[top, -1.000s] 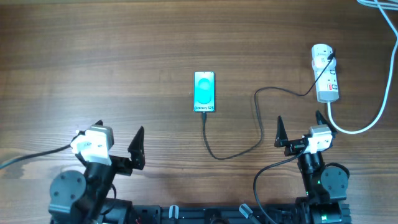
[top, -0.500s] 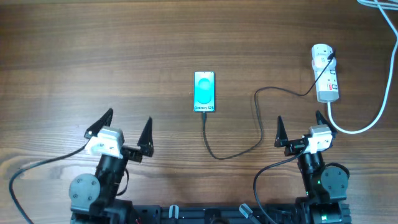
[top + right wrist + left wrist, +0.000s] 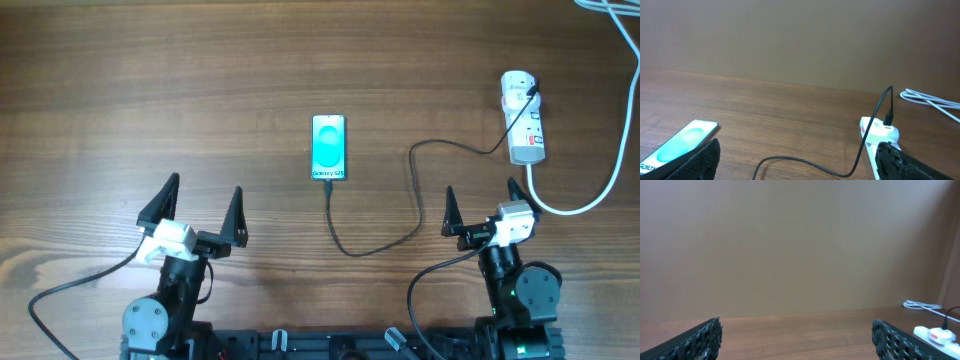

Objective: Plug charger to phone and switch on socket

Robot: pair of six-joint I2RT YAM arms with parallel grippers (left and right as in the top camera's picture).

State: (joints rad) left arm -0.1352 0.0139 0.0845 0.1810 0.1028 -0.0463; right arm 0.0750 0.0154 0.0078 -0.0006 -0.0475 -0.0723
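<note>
The phone (image 3: pixel 328 147) with its cyan screen lies flat at the table's middle; it also shows at the lower left of the right wrist view (image 3: pixel 682 141). The thin black charger cable (image 3: pixel 385 240) runs from the phone's lower edge in a loop to the black adapter (image 3: pixel 530 92) on the white socket strip (image 3: pixel 522 130). The strip and adapter also show in the right wrist view (image 3: pixel 880 131). My left gripper (image 3: pixel 203 210) is open and empty, high at the near left. My right gripper (image 3: pixel 480 208) is open and empty, near the front right, below the strip.
A thick white cord (image 3: pixel 600 195) runs from the strip's near end around the right edge to the far corner. A wall stands behind the table in both wrist views. The strip's far end shows at the right edge of the left wrist view (image 3: pixel 937 336).
My left arm has swung round and moved slightly forward, its fingers now pointing away from me. The right arm, phone, cable and strip have not moved.
</note>
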